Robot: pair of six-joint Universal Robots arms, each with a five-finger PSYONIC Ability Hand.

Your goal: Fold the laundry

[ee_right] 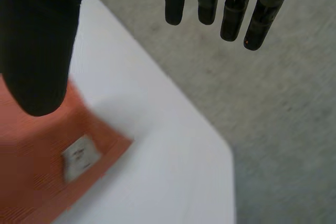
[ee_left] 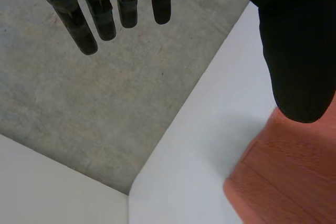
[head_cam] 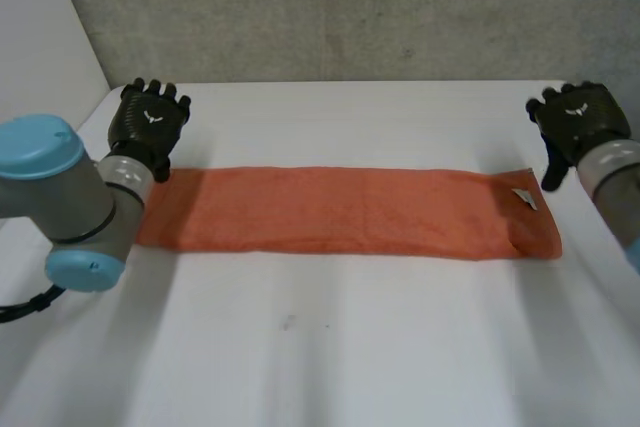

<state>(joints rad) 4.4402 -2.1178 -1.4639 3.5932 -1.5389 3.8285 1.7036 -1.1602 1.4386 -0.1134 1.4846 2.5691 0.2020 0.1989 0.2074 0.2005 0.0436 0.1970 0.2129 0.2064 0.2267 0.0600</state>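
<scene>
- An orange towel point(head_cam: 340, 212) lay flat as a long folded strip across the middle of the white worktop point(head_cam: 330, 347).
- The left hand point(head_cam: 148, 122) was by the far corner of the strip's left end, its fingers point(ee_left: 86, 24) straight and holding nothing.
- The right hand point(head_cam: 578, 122) was near the right end, its fingers point(ee_right: 231, 14) likewise straight and empty.
- A small white label point(head_cam: 525, 199) showed on the towel close to that right end.
</scene>
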